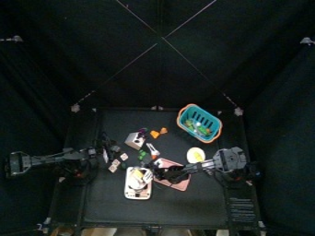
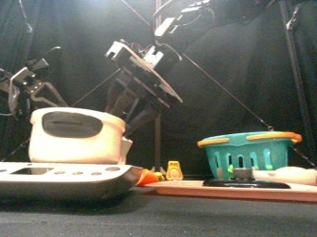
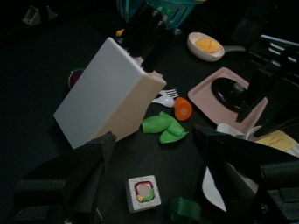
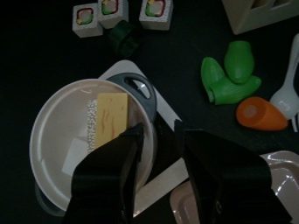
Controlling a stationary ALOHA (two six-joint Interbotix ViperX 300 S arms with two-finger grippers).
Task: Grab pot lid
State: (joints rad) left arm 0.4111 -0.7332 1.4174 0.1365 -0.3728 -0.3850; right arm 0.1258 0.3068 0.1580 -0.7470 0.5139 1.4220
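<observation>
Where curtains (image 1: pixel 74 55) close—crowded black table (image 1: pixel 110 198)

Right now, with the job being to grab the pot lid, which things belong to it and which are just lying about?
Job: pot lid, right tool.
Lying about: teal basket, sushi pieces, green vegetable, white block, left tool.

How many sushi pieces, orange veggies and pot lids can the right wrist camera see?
sushi pieces: 3
orange veggie: 1
pot lid: 0
Total: 4
</observation>
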